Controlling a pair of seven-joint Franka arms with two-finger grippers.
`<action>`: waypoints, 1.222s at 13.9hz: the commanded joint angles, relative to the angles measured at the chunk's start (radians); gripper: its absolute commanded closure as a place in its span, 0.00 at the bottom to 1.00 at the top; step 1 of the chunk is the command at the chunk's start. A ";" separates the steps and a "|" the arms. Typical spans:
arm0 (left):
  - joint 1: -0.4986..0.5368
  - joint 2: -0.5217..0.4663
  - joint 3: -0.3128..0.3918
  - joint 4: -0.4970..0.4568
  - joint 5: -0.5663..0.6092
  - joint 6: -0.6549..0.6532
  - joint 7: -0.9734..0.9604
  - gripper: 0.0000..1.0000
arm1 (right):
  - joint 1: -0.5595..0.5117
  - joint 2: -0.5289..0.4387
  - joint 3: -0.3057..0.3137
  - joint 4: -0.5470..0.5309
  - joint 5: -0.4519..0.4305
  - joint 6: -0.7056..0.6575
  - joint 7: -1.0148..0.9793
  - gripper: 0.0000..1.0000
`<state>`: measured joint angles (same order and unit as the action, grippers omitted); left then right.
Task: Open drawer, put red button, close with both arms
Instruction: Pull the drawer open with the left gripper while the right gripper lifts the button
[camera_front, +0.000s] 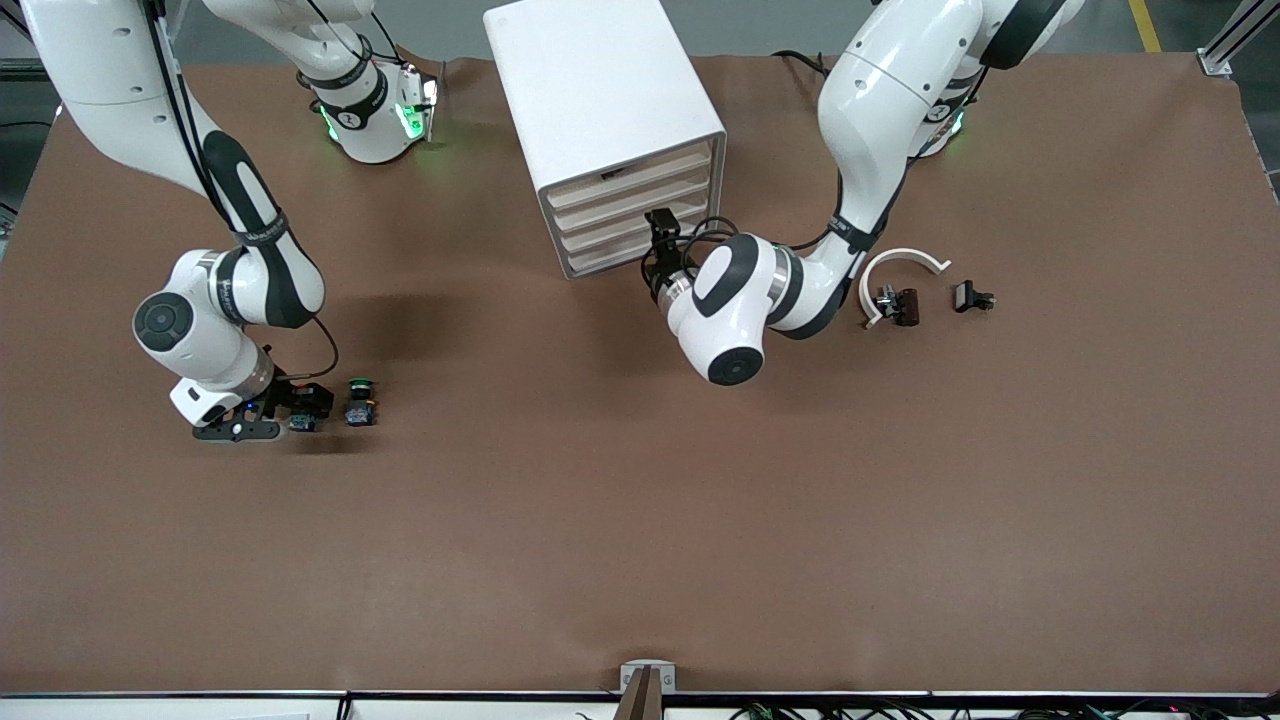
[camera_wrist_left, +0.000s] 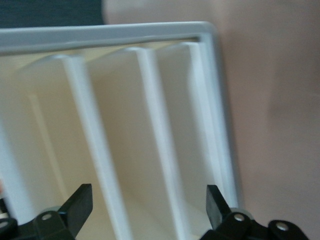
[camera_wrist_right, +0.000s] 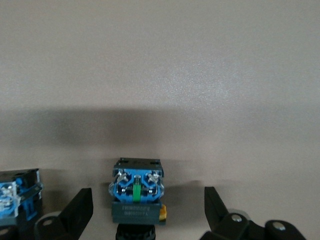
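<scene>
We see the white four-drawer box cabinet (camera_front: 610, 120); our left gripper (camera_wrist_left: 149, 207) faces its cream-fronted drawers (camera_front: 628, 205) with fingers spread wide. Our right gripper (camera_wrist_right: 148, 210) straddles, wide open, a small blue-based button (camera_wrist_right: 136, 192) resting on the brown table (camera_front: 640, 520), near the right arm's end. It looks light, rigid, best pinched across its block.

Front view: even overhead illumination, sharp focus across the brown table (camera_front: 640, 520). Soft shadows lie beneath both arms near the table's centre and the right arm's end. Left wrist view: the white cabinet (camera_wrist_left: 125, 125) is blurred and slightly overexposed. Right wrist view: a broad soft shadow band crosses the table surface; the foreground is slightly soft.
</scene>
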<state>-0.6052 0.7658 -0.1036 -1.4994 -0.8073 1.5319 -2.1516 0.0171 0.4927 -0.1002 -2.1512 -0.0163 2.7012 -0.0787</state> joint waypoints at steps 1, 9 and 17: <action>-0.005 0.017 -0.001 0.021 -0.055 -0.081 -0.048 0.08 | -0.013 0.017 0.011 0.024 -0.002 -0.006 -0.009 0.50; -0.047 0.053 -0.005 0.019 -0.059 -0.084 -0.059 0.93 | -0.011 0.015 0.011 0.044 -0.002 -0.015 -0.007 0.91; 0.022 0.072 0.063 0.074 -0.024 -0.084 -0.056 1.00 | 0.044 -0.164 0.016 0.047 -0.001 -0.280 0.028 0.90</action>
<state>-0.5985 0.8132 -0.0795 -1.4749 -0.8589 1.4259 -2.2249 0.0298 0.4279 -0.0895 -2.0834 -0.0163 2.5295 -0.0772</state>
